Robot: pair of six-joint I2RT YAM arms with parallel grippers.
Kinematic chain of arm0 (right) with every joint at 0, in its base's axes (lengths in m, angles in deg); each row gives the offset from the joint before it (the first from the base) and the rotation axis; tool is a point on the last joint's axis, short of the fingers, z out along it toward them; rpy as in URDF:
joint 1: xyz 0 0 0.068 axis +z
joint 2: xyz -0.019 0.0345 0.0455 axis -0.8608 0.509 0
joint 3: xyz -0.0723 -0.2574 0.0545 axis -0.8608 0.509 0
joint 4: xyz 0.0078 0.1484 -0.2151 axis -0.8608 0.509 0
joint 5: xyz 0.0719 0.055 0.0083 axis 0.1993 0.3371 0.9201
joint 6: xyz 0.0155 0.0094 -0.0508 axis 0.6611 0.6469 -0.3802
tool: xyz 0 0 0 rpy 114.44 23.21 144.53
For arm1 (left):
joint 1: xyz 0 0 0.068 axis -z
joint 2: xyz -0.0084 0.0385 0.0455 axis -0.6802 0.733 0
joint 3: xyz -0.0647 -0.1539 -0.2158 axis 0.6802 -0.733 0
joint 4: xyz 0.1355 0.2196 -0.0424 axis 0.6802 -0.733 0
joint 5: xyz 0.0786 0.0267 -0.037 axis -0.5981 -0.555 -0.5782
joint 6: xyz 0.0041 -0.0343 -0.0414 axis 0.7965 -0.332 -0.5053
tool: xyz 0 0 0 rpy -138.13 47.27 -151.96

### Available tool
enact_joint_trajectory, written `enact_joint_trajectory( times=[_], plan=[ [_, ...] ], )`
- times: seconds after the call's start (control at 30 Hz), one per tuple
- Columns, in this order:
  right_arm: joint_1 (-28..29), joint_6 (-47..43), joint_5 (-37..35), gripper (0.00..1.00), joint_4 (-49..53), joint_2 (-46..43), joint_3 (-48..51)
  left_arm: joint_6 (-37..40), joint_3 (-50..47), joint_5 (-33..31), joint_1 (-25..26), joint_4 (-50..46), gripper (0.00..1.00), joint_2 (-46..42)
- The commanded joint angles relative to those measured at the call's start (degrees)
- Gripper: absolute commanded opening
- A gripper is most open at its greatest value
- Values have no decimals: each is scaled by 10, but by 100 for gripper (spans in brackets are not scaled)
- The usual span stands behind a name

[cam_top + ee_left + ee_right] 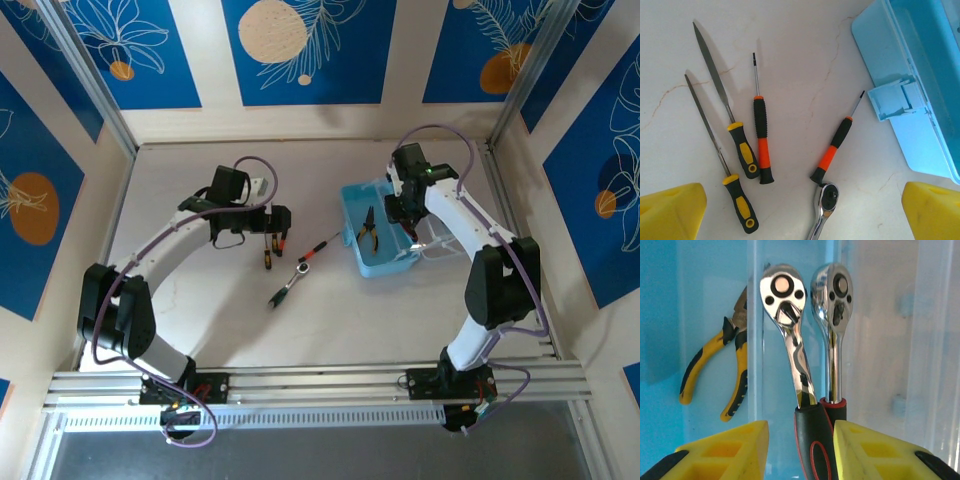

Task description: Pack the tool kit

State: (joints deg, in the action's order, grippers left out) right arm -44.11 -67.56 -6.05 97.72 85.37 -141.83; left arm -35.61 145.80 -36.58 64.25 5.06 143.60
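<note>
Closest to the arm bases is bare table (200,330), so there's plenty of room to swing on the near side. A bit further in, the loose ratchet wrench (288,286) lies on its own, with its head right at the butt of one orange-and-black screwdriver (835,150).

The left gripper (802,210) hangs over that pile with its jaws spread wide and nothing in them. Under it are the other screwdriver (762,145) and two yellow-handled files (715,80) (705,120). Their handles are bunched close together, so picking out just one looks fiddly to me.

Past those is the light-blue case (385,262). Its latch (895,97) sticks out toward the loose tools, and the clear lid (435,248) is flopped open on the far-right side, near the frame rail, so there isn't much slack over there.

Inside, the pliers (740,365) are already down. The right gripper (801,445) is in the case with a second ratchet wrench (782,290) between its fingers. The jaws are partly spread and there's a gap on one side of the handle, so it looks let go rather than pinched. There's a twin chrome head beside it, but I can't tell whether it's a reflection or another ratchet wrench.

I'd call it roughly a third done, with five tools left out and the lid yet to be shut.
</note>
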Motion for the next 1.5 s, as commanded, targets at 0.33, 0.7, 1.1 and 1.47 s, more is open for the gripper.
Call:
enact_joint_trajectory(
  times=[0.33, 0.7, 1.1, 1.47],
  plan=[
    [-13, 18, 82, 40, -6, -25, 38, 14, -18, -6, 1, -5, 100, 1],
    [-20, 22, 129, 40, -11, -50, 45, 23, -15, -29, 1, -23, 100, 14],
    [-12, 21, 124, 47, 10, -82, 25, 36, 6, -136, 1, -75, 62, 114],
    [-6, 20, 126, 94, 14, -75, 13, 37, 19, -114, 15, -58, 50, 166]
  ],
)
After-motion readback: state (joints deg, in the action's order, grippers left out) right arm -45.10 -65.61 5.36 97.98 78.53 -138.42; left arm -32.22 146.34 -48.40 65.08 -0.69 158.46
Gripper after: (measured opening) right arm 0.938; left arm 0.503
